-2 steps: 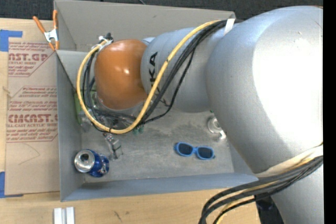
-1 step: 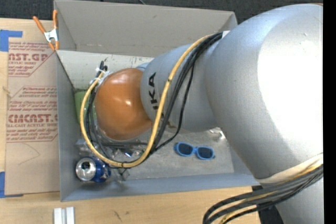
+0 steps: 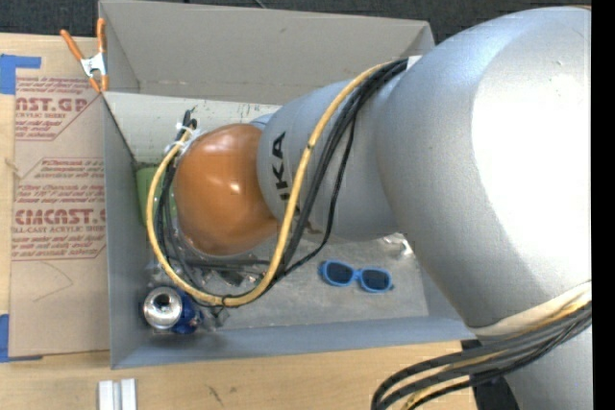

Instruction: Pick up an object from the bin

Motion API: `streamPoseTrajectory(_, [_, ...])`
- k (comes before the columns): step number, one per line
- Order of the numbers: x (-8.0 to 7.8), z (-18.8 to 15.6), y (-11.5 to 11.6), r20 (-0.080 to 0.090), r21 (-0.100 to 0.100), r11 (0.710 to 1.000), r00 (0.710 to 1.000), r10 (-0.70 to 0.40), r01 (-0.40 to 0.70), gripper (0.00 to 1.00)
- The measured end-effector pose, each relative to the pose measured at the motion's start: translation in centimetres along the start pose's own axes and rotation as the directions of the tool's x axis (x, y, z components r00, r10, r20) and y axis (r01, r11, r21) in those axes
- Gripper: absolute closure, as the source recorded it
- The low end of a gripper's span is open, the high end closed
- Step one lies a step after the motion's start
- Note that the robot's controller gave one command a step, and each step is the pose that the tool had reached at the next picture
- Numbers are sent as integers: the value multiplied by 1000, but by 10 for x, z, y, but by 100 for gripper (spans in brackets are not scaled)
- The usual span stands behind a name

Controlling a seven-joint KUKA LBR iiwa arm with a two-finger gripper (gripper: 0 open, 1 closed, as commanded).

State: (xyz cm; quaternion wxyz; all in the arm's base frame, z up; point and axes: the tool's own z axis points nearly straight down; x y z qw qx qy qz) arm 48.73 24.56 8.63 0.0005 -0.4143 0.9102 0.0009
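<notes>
The arm's orange cover (image 3: 223,192) hangs low over the left side of the grey bin (image 3: 259,43). I cannot tell if the hand (image 3: 216,276) under it is open or closed. A shiny can (image 3: 163,309) lies just beside it. Blue sunglasses (image 3: 356,277) lie further right.
</notes>
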Motion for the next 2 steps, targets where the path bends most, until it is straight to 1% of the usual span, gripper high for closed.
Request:
streamPoseTrajectory(1, [-4,-112,-9,9,5,1000,1000,17,-17,100])
streamPoseTrajectory(2, [-12,-217,-20,10,6,1000,1000,12,-12,100])
